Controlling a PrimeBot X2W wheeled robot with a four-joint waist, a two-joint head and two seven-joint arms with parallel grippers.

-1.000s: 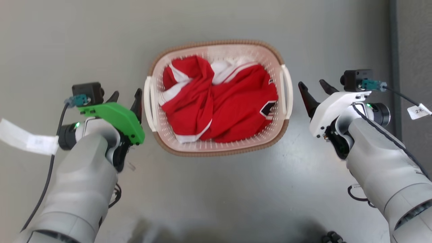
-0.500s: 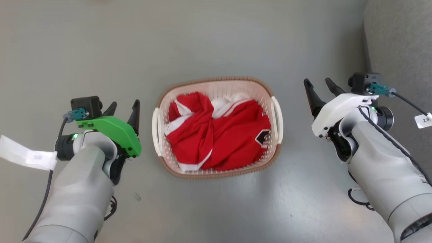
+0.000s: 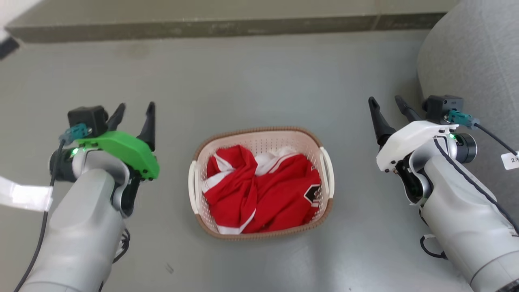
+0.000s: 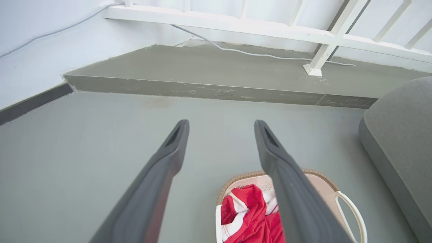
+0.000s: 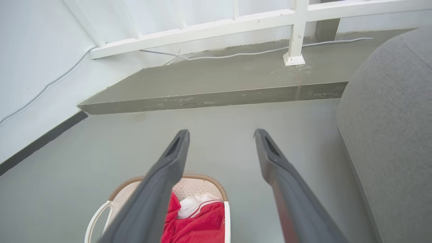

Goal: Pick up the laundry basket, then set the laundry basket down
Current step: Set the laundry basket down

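Standing upright on the grey floor (image 3: 243, 81), the laundry basket (image 3: 259, 131) is recorded at lower centre of the head view. A crumpled red and white garment (image 3: 259, 194) is held inside it. A white loop handle (image 3: 191, 190) is noted on each short side. The left gripper (image 3: 136, 106) is entered at centre left of the frame, fingers spread, nothing between them, well apart from the basket. The right gripper (image 3: 384, 99) is entered at centre right, likewise spread and empty, well apart from the basket. A grey upholstered piece (image 3: 478, 52) is listed at upper right, and a raised ledge (image 3: 202, 28) along the top edge.

Left wrist view: the left gripper (image 4: 221, 124) is shown with both dark fingers parted over bare floor, nothing being held. The laundry basket (image 4: 322, 185) is found at the bottom edge, right of centre, partly covered by the right-hand finger. The garment (image 4: 243, 216) is seen in it. A white railing (image 4: 270, 28) and a pale cable (image 4: 253, 54) are noted on the ledge across the top.

Right wrist view: the right gripper (image 5: 221, 132) is shown spread and empty. The laundry basket (image 5: 199, 187) is found at the bottom edge, left of centre, partly hidden by the left-hand finger. The upholstered piece (image 5: 388, 118) is noted along the right side.
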